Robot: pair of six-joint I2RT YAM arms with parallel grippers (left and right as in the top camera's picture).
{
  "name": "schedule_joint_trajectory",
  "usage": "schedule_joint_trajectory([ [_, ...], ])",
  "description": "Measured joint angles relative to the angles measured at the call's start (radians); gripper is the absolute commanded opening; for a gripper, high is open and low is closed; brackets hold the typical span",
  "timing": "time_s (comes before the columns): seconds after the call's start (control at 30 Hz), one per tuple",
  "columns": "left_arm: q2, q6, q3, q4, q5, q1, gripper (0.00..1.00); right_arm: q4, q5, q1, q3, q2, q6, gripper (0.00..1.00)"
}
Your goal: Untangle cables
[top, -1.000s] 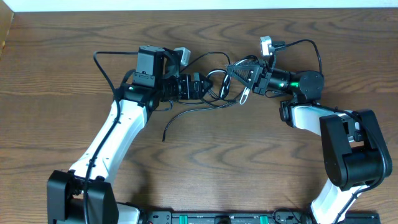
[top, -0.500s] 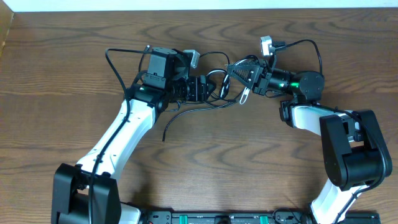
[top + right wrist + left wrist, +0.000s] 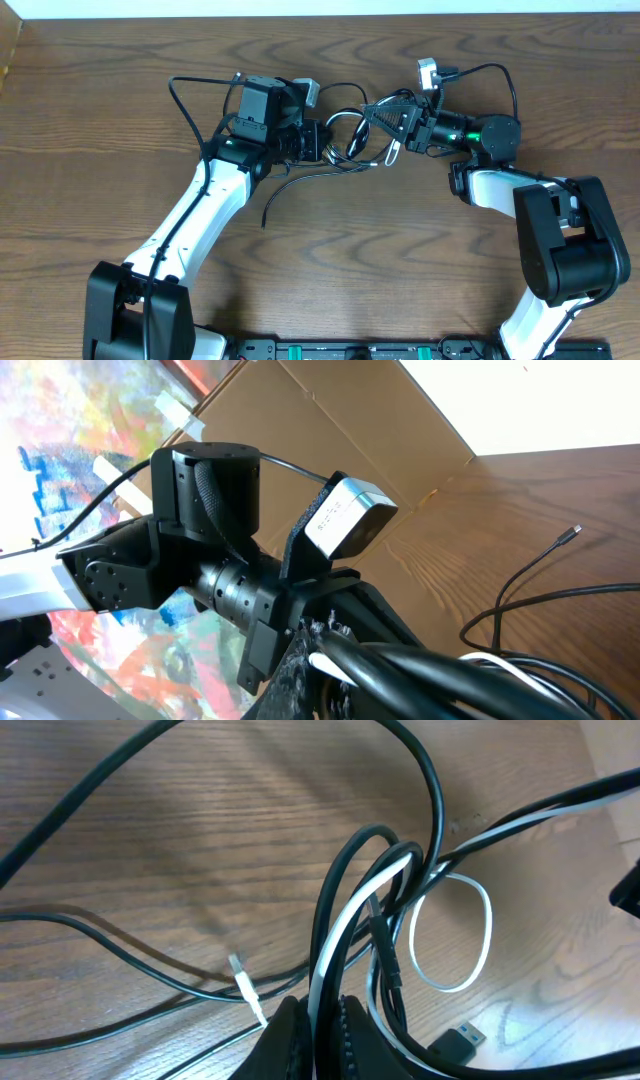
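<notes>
Worktop (image 3: 330, 290): dark brown wood grain, matte. A white wall (image 3: 400, 7) runs along the far edge. In the right wrist view, a cardboard box (image 3: 330, 420) stands past the worktop edge, with a multicoloured painted panel (image 3: 70, 430) to its left.

Counts:
- Arms: 2, the left arm (image 3: 190, 210) and the right arm (image 3: 560, 240). Both reach toward the far edge, tips facing each other and close together.
- Cables (image 3: 350, 140): 1 tangle, lying near the far edge at about mid-width, between the two pincers. It has several black strands plus white/grey. I can't count the strands inside the knot.
- White loop (image 3: 470, 935): 1, hanging in the air from the bundle.
- Plug ends visible: 3, a USB plug (image 3: 460, 1042), a small white plug (image 3: 238, 972) and a small tip plug (image 3: 572, 534) on a black strand.
- Loose black tail (image 3: 268, 210): 1, trailing from the tangle toward the worktop middle.

Left pincer (image 3: 320, 1032): clamped onto a black-and-white bundle of the cables, which rises between its fingers.
Right pincer (image 3: 372, 110): closed, gripping the other side of the same tangle, with black strands and one white strand pinched.
</notes>
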Motion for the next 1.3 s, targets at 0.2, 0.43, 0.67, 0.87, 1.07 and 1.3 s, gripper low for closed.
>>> schedule_joint_trajectory([
  [0.2,0.000,-0.107,0.000,-0.072,-0.163,-0.005,0.08,0.000,-0.002,0.000,0.000,0.000,-0.008,0.01],
  [0.43,0.000,-0.307,0.001,-0.224,-0.478,-0.002,0.08,-0.093,-0.041,0.000,0.000,0.001,-0.098,0.01],
  [0.67,0.000,-0.374,0.001,-0.282,-0.562,0.052,0.08,-0.226,-0.045,-0.014,0.000,0.001,-0.148,0.01],
  [0.87,0.000,-0.389,0.001,-0.314,-0.579,0.089,0.08,-0.315,-0.045,-0.040,0.000,0.001,-0.166,0.01],
  [1.07,0.000,-0.388,0.001,-0.321,-0.579,0.104,0.07,-0.416,-0.041,-0.058,0.000,0.001,-0.216,0.43],
  [1.3,0.000,-0.307,0.001,-0.270,-0.505,0.104,0.07,-0.446,-0.029,-0.063,0.000,0.001,-0.258,0.74],
])
